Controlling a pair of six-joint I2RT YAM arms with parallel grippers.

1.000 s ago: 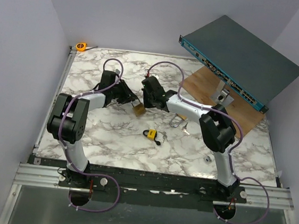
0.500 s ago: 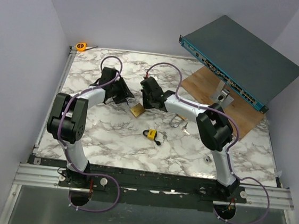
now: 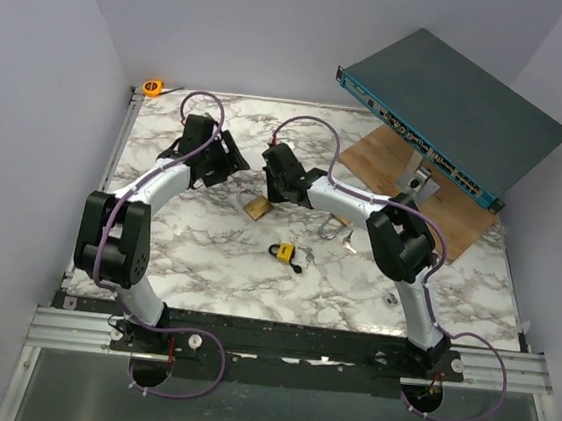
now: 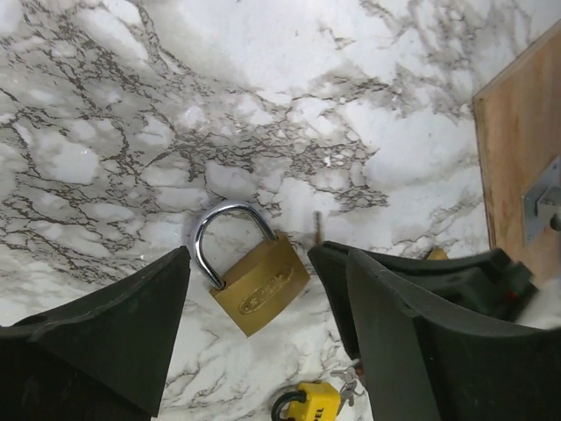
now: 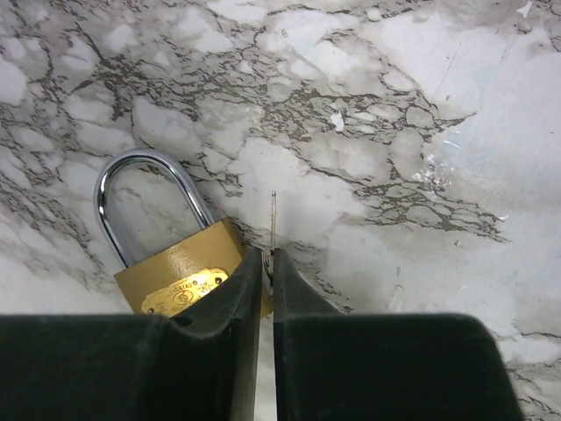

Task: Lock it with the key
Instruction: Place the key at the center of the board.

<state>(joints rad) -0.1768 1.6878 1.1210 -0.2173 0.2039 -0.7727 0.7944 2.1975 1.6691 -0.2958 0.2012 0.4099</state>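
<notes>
An orange tape measure (image 3: pixel 152 86) sits at the far-left corner of the marble surface (image 3: pixel 156 248), small and well apart from everything else. The left tool (image 3: pixel 228 162) hangs released. Its fingers (image 4: pixel 114 342) are spread wide and cut off by the lower edge of its own wrist view, with bare marble around them. Just to its right, the brass padlock (image 3: pixel 257 209) lies flat near the middle of the surface, clear of both left fingers. In the right wrist view its keyhole end is hidden behind the right tool (image 5: pixel 267 256). That tool's fingers are almost together (only a slit shows), and the thin blade of the key (image 5: pixel 273 219) stands edge-on at the slit. I cannot tell whether it is pinched, and its head is hidden. Nearer the arms lie a yellow padlock (image 3: pixel 282 252) and some loose keys (image 3: pixel 337 232) too small to make out. Beyond them a wooden board (image 3: pixel 442 212) sits beneath a tilted network switch (image 3: pixel 463 104), crowding the right edge.
</notes>
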